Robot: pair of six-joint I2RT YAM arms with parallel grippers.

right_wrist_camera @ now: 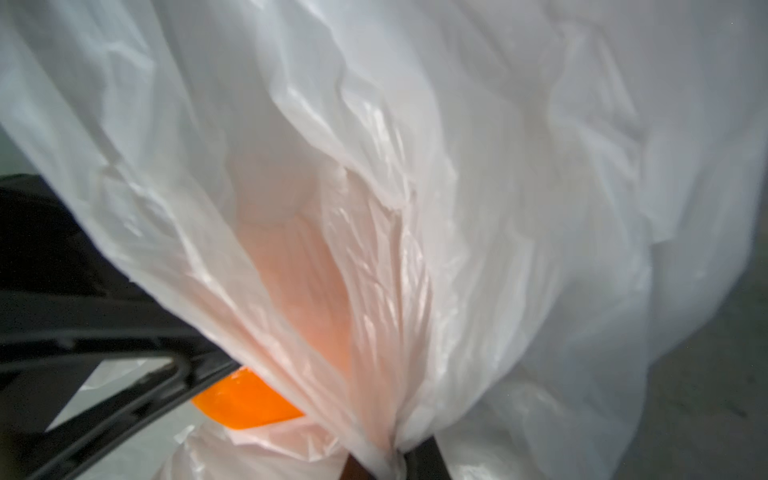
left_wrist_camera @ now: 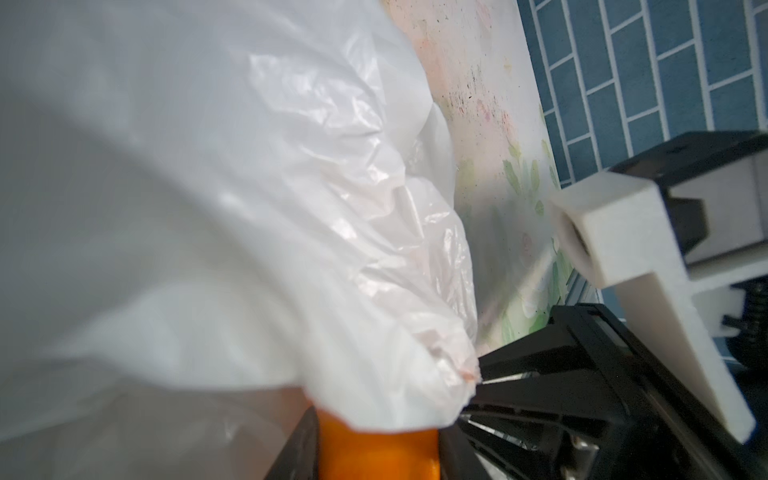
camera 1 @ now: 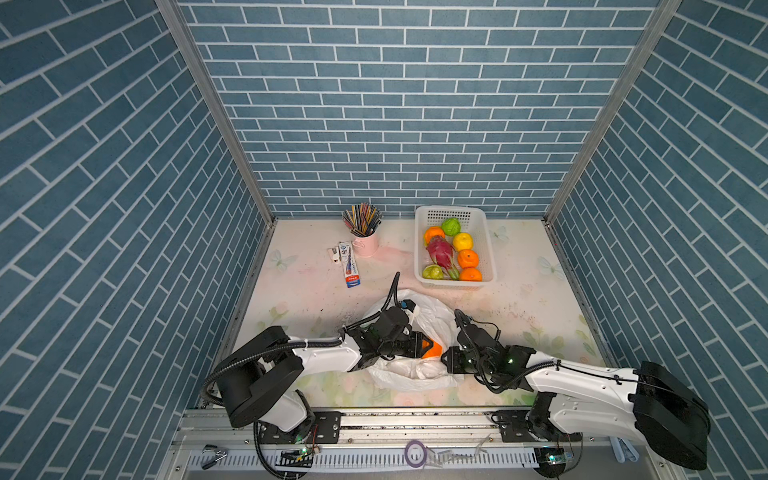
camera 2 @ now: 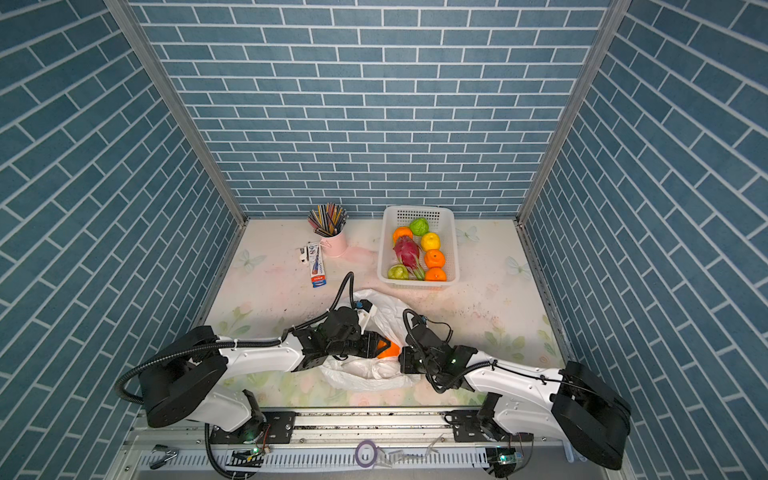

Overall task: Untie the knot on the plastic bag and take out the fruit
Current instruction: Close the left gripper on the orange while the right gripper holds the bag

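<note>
**Orange within grasp at the bag's mouth, ready to lift out**

Top views: in both, the plastic bag (camera 1: 432, 320) lies crumpled on the desk (camera 1: 519, 307) near its front edge, between the two arms. The left hand (camera 1: 424, 347) reaches across it with the forearm low and nearly level. It spreads its fingers around an orange (camera 1: 434, 351) at the bag's opening. The right hand (camera 1: 445, 358) faces it from just beside, pressed together on a fold of the bag. Well behind, seven pieces of fruit (camera 1: 440, 249) sit in the white basket (camera 1: 491, 249). No tied knot shows, so I judge the untying done and the emptying far along. The bag's inside is hidden.

Left wrist view: the orange (left_wrist_camera: 374, 457) sits between the left hand's black fingers, with film draped over its top. The right hand (left_wrist_camera: 482, 380) pinches the bag's rim close by.

Right wrist view: a bunched gather of the bag (right_wrist_camera: 457, 208) is nipped between the right hand's fingers. The orange (right_wrist_camera: 245, 403) peeks out beneath the film.

The next move probably calls for drawing the orange clear of the clinging film while the right hand anchors the bag. It would then go to the basket.
</note>
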